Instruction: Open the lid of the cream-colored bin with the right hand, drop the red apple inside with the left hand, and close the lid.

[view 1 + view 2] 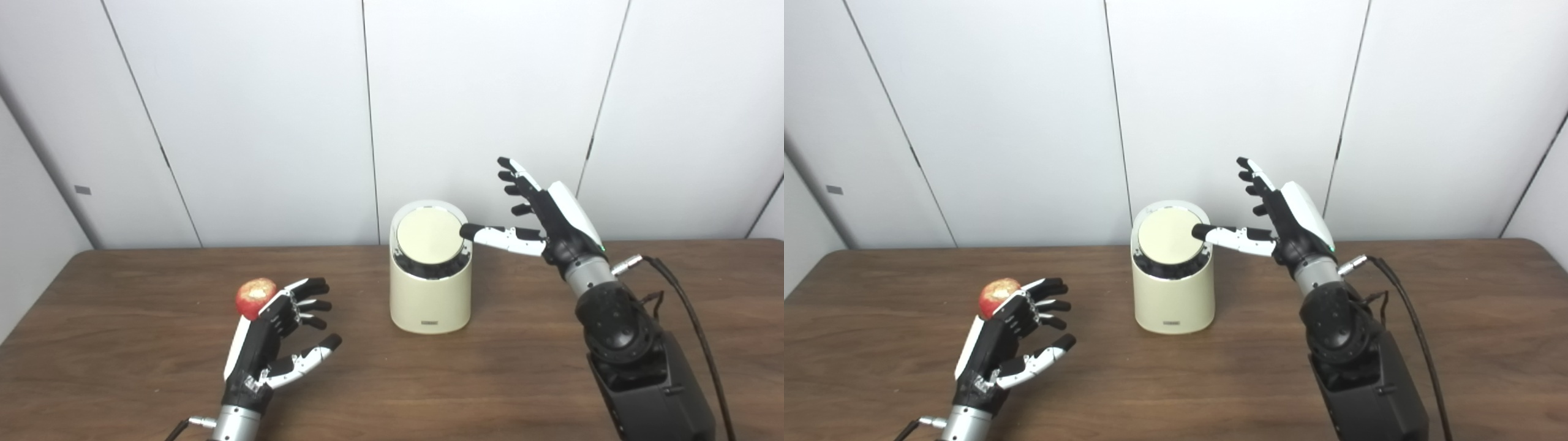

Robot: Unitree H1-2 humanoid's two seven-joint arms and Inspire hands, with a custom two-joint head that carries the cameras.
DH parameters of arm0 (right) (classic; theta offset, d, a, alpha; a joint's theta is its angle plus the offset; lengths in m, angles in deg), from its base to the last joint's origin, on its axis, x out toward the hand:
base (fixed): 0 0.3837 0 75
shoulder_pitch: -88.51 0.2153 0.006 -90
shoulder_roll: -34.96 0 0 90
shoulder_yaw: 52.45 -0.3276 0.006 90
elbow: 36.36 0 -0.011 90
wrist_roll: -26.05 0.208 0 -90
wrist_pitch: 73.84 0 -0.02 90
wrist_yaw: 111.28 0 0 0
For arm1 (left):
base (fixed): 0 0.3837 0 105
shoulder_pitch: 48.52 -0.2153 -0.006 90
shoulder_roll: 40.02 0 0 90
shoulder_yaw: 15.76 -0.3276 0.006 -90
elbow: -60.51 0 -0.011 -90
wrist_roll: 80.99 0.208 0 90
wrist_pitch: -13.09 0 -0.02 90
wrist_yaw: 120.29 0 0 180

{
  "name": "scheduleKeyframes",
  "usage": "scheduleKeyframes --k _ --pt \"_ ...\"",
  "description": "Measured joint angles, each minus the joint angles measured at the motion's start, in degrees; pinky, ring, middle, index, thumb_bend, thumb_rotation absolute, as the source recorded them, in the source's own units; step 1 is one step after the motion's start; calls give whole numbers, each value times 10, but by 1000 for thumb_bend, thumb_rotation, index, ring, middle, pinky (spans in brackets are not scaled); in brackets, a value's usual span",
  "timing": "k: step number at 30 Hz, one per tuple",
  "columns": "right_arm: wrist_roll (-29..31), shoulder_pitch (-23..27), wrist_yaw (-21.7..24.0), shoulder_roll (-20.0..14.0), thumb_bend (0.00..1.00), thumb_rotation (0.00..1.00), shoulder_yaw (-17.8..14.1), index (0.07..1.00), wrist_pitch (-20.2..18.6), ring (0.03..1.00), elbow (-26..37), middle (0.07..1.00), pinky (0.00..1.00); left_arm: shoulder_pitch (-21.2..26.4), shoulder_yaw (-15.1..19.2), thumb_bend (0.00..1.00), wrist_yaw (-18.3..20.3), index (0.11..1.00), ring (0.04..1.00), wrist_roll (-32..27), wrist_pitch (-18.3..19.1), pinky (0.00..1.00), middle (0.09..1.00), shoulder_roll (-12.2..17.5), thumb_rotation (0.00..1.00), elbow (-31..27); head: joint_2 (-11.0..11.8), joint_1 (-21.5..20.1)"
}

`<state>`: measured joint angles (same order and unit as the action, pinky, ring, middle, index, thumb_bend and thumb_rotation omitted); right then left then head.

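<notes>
The cream-colored bin (430,300) stands mid-table, its round lid (429,236) lying flat and shut on top. My right hand (539,214) hovers just right of the bin, open, fingers spread upward, with the thumb tip (470,231) reaching onto the lid's right edge. The red apple (254,297) rests on the table at the left. My left hand (275,337) is open in front of the apple and to its right, fingers spread and holding nothing; its knuckles hide the apple's lower right side.
The brown wooden table (392,380) runs to a white panelled wall (245,122) close behind the bin. A black cable (692,318) trails from the right wrist across the table's right side.
</notes>
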<state>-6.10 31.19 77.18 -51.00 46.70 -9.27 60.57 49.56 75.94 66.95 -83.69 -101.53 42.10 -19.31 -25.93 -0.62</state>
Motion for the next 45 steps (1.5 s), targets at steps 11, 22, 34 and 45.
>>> scheduleKeyframes --k 11,22,34,45 --pt "-50 36 9 9 887 523 18 942 -13 824 -40 907 643 1 0 581 -1 783 685 5 0 561 771 -2 0 0 -1 5" --pt "-65 51 5 28 908 465 33 940 -13 839 -85 911 667 1 0 584 -3 785 686 13 0 568 773 -3 0 0 -8 4" --pt "-90 66 2 32 914 507 61 942 -13 855 -121 907 647 0 -2 579 -3 782 689 16 7 569 769 -4 0 -4 -11 9" --pt "-106 84 -3 27 926 418 74 925 -12 840 -158 892 634 -1 -3 581 -1 786 687 16 9 562 770 -4 0 -6 -18 8"
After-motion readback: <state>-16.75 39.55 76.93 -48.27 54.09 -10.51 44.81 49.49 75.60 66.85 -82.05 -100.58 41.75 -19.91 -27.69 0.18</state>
